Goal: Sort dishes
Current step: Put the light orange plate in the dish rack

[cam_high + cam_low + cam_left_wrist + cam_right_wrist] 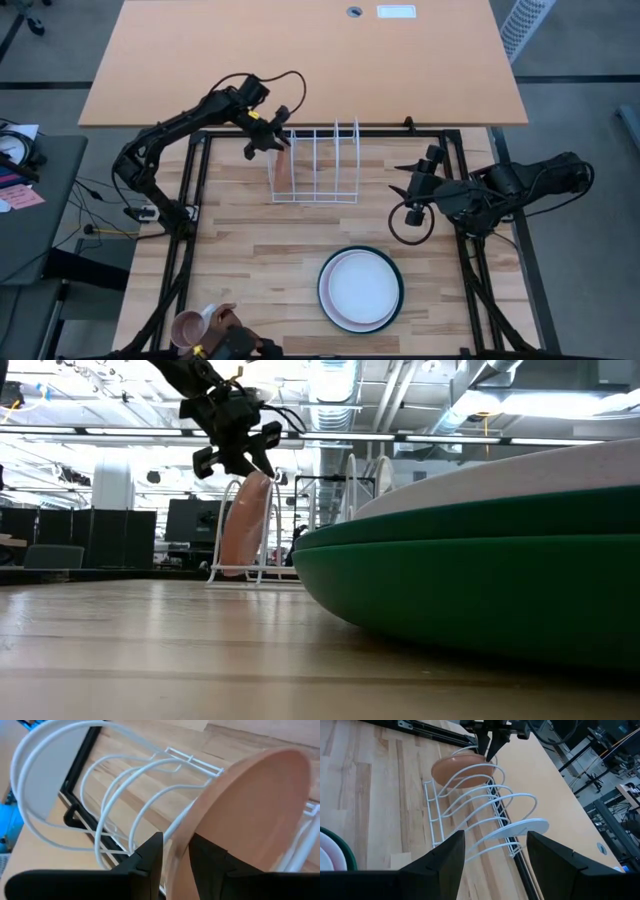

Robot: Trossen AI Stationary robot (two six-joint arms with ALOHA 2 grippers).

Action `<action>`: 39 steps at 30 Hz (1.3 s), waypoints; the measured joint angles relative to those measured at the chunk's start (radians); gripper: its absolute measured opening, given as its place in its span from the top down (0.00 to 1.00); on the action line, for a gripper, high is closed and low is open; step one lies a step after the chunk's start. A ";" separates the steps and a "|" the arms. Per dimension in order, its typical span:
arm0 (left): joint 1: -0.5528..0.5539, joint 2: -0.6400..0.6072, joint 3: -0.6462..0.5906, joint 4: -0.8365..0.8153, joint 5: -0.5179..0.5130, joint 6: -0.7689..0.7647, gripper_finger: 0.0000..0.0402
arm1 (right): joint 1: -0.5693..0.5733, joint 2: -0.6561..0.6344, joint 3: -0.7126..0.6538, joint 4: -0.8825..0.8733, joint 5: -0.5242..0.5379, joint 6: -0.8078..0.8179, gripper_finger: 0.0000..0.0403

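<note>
The left gripper point(268, 136) has its fingers parted around the rim of the orange-brown plate point(285, 170) standing in the end slot of the white rack point(318, 160), so drawing away comes next, while the right gripper point(412, 190) waits with fingers spread near 3 stacked plates point(360, 290) on the tabletop.

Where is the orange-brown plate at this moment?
In the high view, the orange-brown plate stands on edge in the leftmost slot of the white wire rack, its top rim between the left gripper fingers.

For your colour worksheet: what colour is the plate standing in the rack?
Orange-brown plate, clearest in the left wrist view.
</note>
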 joint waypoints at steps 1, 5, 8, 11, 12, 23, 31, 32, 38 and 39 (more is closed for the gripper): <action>-0.002 0.000 0.000 0.000 -0.011 0.000 0.78 | 0.000 0.000 0.000 0.000 0.000 0.000 0.46; -0.008 0.000 0.000 -0.002 -0.049 -0.014 0.78 | 0.000 0.000 0.000 0.000 0.000 -0.003 0.46; -0.010 0.000 0.000 -0.002 -0.054 -0.040 0.78 | 0.000 0.000 0.000 0.000 0.000 -0.003 0.46; -0.010 0.000 0.000 -0.004 -0.063 -0.054 0.78 | 0.000 0.000 0.000 0.000 0.000 -0.004 0.46; -0.010 0.000 0.000 -0.003 -0.073 -0.056 0.78 | 0.000 0.000 0.000 0.000 0.000 -0.007 0.46; -0.010 -0.001 0.000 0.015 -0.152 -0.092 0.78 | 0.000 0.000 0.000 -0.001 0.000 -0.010 0.46; -0.015 -0.002 0.019 0.030 -0.181 -0.103 0.78 | 0.000 0.000 0.000 -0.003 0.000 -0.010 0.46; -0.018 -0.002 0.022 0.034 -0.192 -0.111 0.78 | 0.000 0.000 0.000 -0.003 0.000 -0.010 0.46; -0.058 -0.034 0.072 0.045 -0.303 -0.237 0.78 | 0.000 0.000 0.000 -0.005 0.000 -0.010 0.46; -0.067 -0.047 0.082 0.043 -0.339 -0.275 0.79 | 0.000 0.000 0.000 -0.007 0.000 -0.010 0.46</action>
